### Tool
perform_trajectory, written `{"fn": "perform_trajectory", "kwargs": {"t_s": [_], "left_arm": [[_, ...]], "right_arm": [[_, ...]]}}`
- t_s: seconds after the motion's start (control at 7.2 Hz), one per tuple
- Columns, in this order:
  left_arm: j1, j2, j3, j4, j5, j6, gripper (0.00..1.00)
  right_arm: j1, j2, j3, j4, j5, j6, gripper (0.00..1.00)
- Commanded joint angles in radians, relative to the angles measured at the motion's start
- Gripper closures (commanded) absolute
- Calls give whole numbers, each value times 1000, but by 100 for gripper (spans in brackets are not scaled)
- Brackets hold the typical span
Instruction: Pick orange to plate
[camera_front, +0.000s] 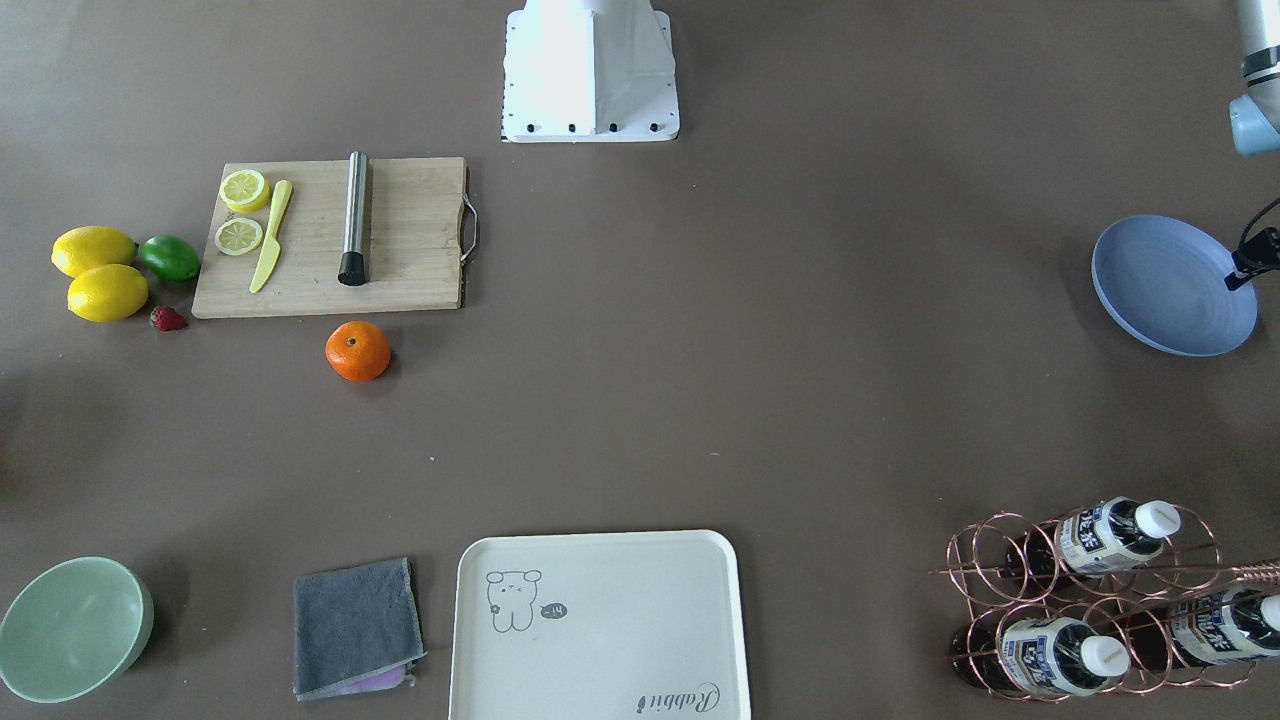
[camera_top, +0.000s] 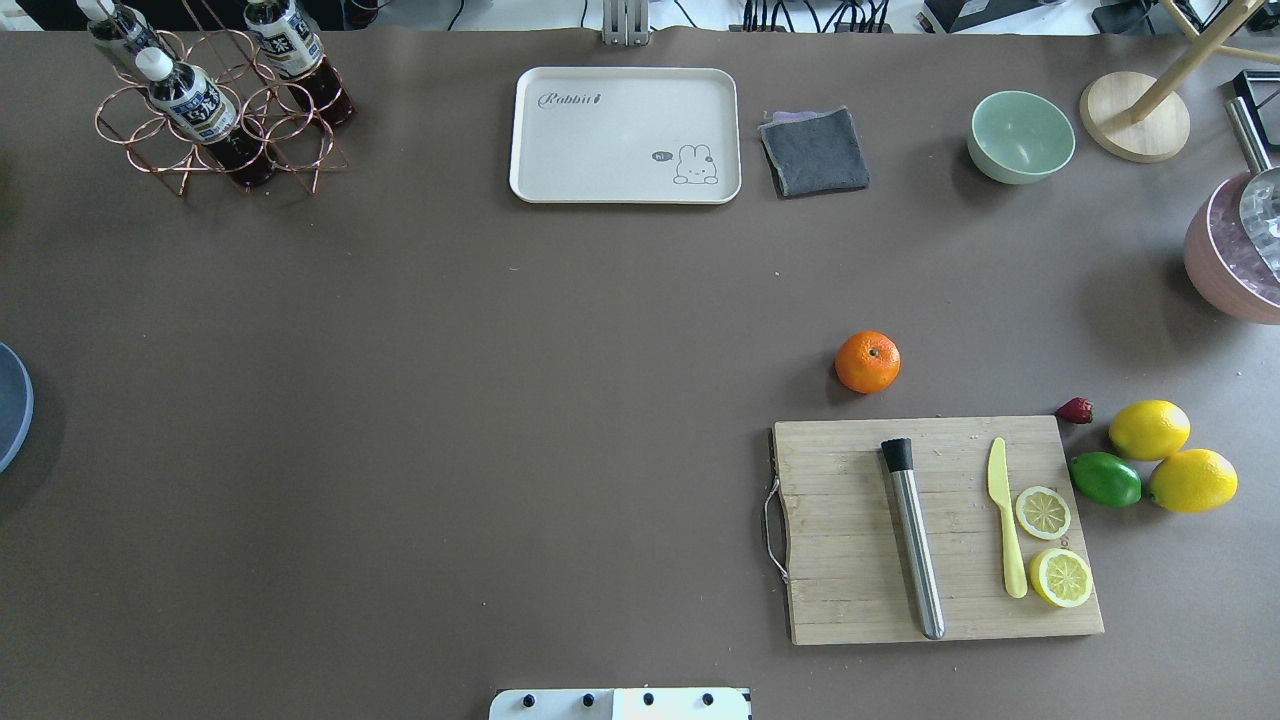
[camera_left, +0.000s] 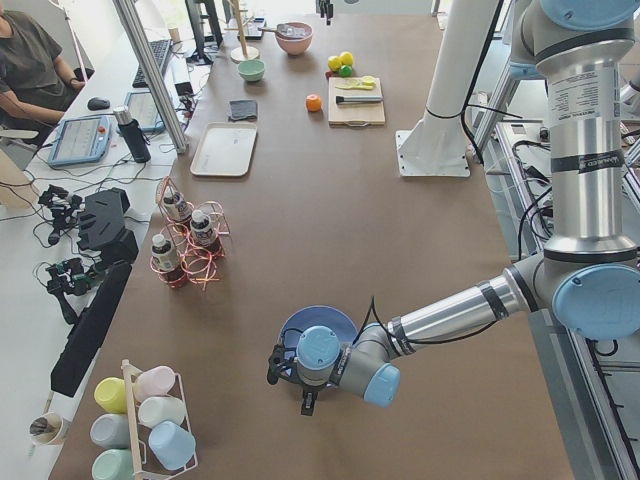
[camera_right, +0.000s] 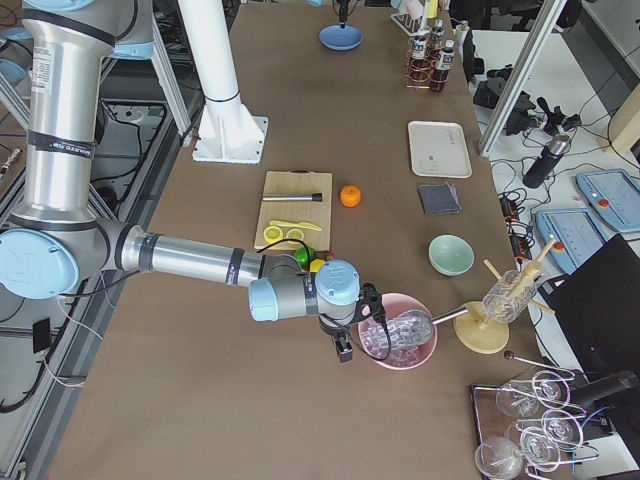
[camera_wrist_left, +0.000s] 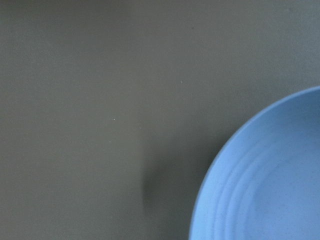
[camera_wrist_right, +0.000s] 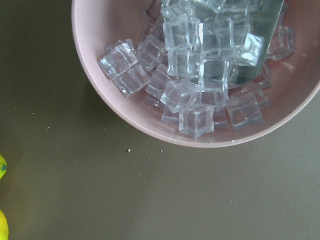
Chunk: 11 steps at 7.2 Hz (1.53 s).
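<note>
The orange (camera_front: 358, 351) (camera_top: 867, 361) rests alone on the brown table, just off the far edge of the wooden cutting board (camera_top: 935, 528). The periwinkle-blue plate (camera_front: 1170, 285) (camera_wrist_left: 265, 185) lies empty at the table's end on my left side. My left gripper (camera_left: 308, 398) hovers at the plate's edge, and the wrist view shows only the rim and bare table. My right gripper (camera_right: 342, 348) hangs beside the pink bowl of ice (camera_wrist_right: 200, 75), far from the orange. No fingers show closely, but both grippers are open.
On the board lie two lemon slices, a yellow knife (camera_top: 1005, 520) and a steel muddler (camera_top: 915, 540). Two lemons, a lime (camera_top: 1105, 479) and a strawberry sit beside it. A cream tray (camera_top: 625, 135), grey cloth, green bowl (camera_top: 1020, 136) and bottle rack (camera_top: 215, 95) line the far edge.
</note>
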<state>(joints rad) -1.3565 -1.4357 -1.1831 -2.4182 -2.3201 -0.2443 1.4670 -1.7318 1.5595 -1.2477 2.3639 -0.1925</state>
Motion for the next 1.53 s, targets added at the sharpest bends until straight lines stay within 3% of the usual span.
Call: {"fn": "perform_trajectory", "kwargs": {"t_s": [0.0, 0.28, 0.42, 0.69, 0.97, 1.25, 1.39], "left_arm": [[4, 0, 13, -1, -34, -1, 30], [4, 0, 23, -1, -35, -1, 42], [4, 0, 25, -1, -36, -1, 55], [4, 1, 26, -1, -47, -15, 100], [5, -6, 2, -1, -83, -75, 100], [5, -14, -132, 13, -168, -134, 100], [5, -21, -198, 14, -186, -262, 100]], "right_arm": [[-1, 4, -3, 2, 5, 1, 0], [-4, 5, -3, 5, 21, -4, 0], [-5, 3, 1, 7, 31, -5, 0], [-5, 3, 2, 7, 47, -5, 0], [-5, 0, 8, 7, 47, -5, 0], [-5, 1, 22, 10, 47, -4, 0], [-8, 11, 42, 4, 47, 10, 0]]}}
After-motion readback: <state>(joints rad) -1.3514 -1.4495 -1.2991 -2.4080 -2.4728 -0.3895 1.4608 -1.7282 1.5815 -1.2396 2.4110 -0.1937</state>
